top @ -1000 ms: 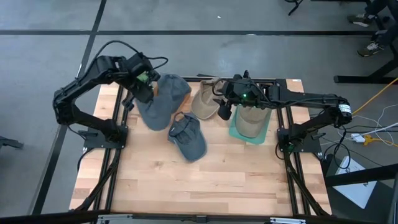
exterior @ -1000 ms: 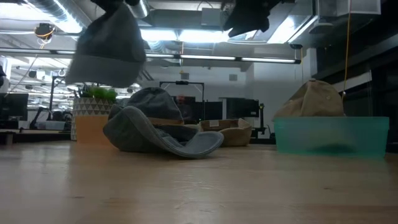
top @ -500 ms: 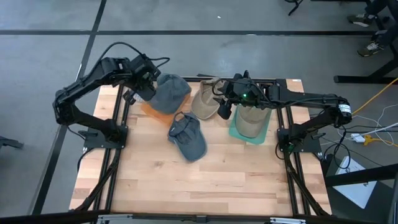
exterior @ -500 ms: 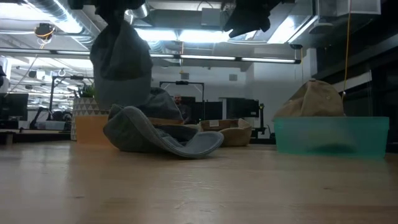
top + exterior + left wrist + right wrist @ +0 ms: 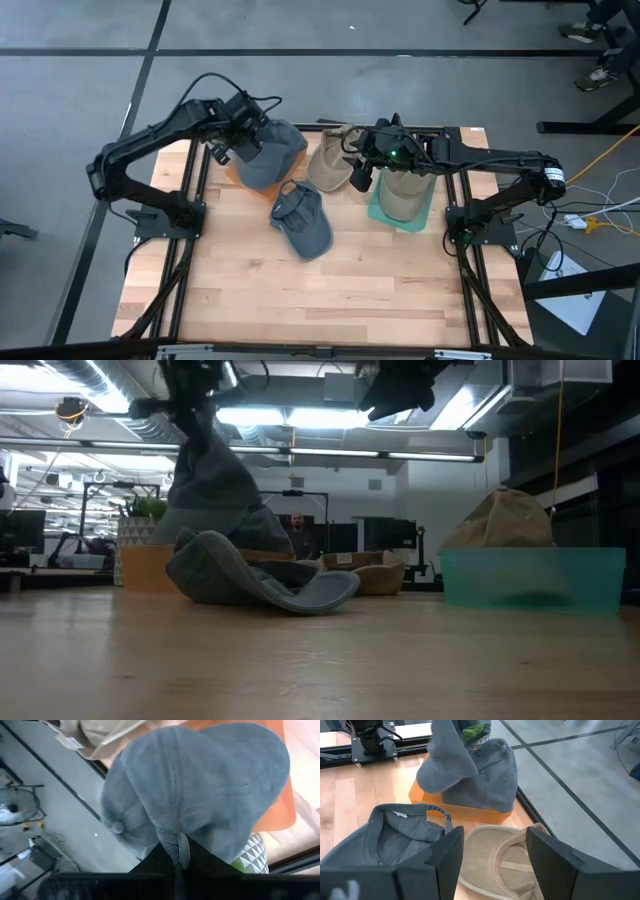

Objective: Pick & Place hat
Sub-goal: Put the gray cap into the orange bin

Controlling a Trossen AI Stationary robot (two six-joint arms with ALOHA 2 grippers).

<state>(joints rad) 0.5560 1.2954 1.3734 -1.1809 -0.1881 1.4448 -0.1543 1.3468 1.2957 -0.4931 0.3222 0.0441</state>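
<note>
The desk is a top of pale wooden planks with a dark metal frame along its sides, and it stands on a grey floor marked with dark lines. Seen at desk level, the room behind is a large workshop with ceiling light strips, ducts and monitors; a potted plant in a patterned pot stands at the far edge, and a person is visible far behind, small and dim.

The left pincer is closed narrowly on a fold of a grey hat, which hangs from it above an orange tray at the far left part of the desk. The hat's lower part reaches a second grey hat that sits in this tray (in the low view the two grey shapes run together, so I cannot tell exactly where one ends). In the left wrist view the pinched cloth shows between the dark fingers.

A third grey hat lies upside down near the middle of the desk, its inside facing up. Just beyond it a beige hat lies also upside down. At the right, a teal bin carries a tan hat.

The right pincer hovers over the beige hat with its fingers wide apart, holding nothing.
</note>
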